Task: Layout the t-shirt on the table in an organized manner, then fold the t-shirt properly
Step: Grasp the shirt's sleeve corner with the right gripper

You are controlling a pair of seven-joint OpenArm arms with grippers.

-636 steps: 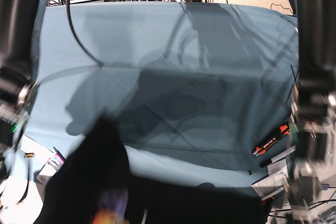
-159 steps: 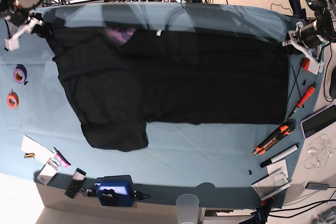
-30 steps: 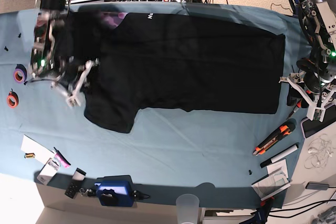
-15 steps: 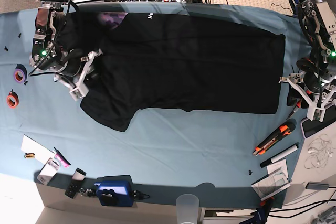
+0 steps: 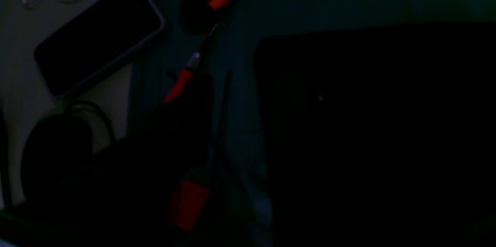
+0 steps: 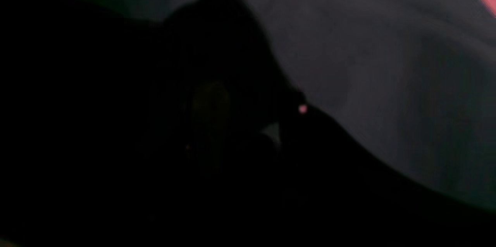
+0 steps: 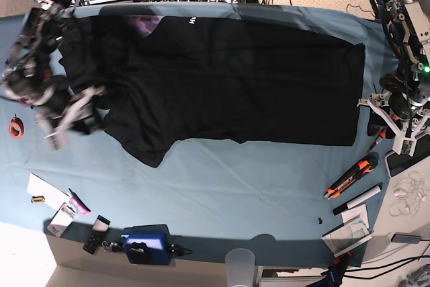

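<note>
The black t-shirt (image 7: 235,78) lies spread on the teal table (image 7: 235,186), its white lettering at the back edge left of the middle and its hem at the right. A purple patch of print shows at its top left corner. My right gripper (image 7: 69,113), blurred by motion, hangs just off the shirt's left sleeve with its white fingers apart and nothing seen between them. My left gripper (image 7: 388,122) stands open beside the hem at the table's right edge, holding nothing. The left wrist view is dark and shows the t-shirt (image 5: 368,131) hem; the right wrist view shows dim t-shirt (image 6: 368,65) fabric, bare table cloth and a pink-red object at the top right corner.
An orange tape roll (image 7: 15,127) lies at the left edge. An orange knife (image 7: 349,178), a marker (image 7: 359,198) and a phone (image 5: 99,36) sit at the right. A blue box (image 7: 144,247) and a cup (image 7: 242,260) stand at the front edge.
My right gripper has swung left and down, off the sleeve, and the shirt has been laid down on the table. The left arm has moved down and its gripper has opened.
</note>
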